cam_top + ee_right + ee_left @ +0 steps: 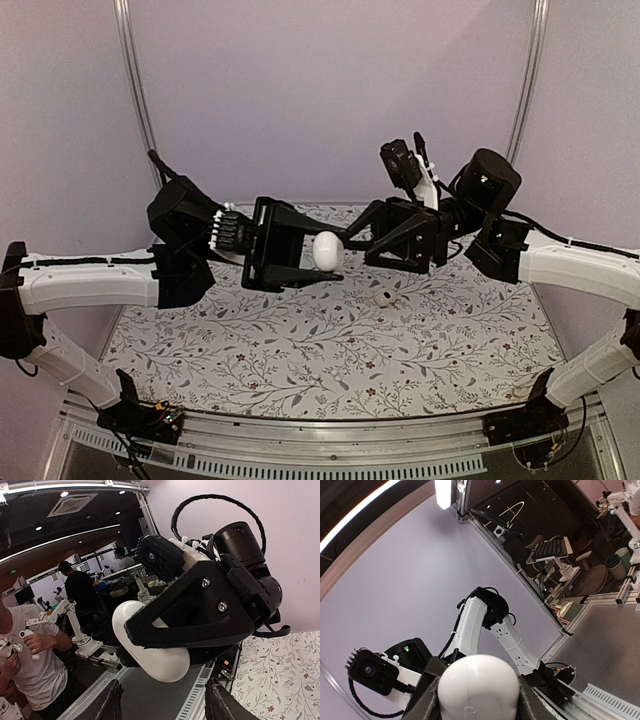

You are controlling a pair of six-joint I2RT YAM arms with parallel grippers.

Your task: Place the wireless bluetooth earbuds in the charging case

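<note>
My left gripper (318, 258) is shut on the white pebble-shaped charging case (328, 250) and holds it in the air above the table's middle. The case fills the bottom of the left wrist view (477, 685), its seam closed, between the two fingers (422, 700). In the right wrist view the case (150, 652) sits clamped under the left gripper's black finger. My right gripper (362, 238) is open and empty, just right of the case; its fingertips (107, 705) show at the bottom edge. One small white earbud (385, 298) lies on the table, below and to the right of the case.
The floral tablecloth (300, 350) covers the table. A metal rail (330, 440) runs along the near edge between the arm bases. Purple walls (330, 90) close the back and sides.
</note>
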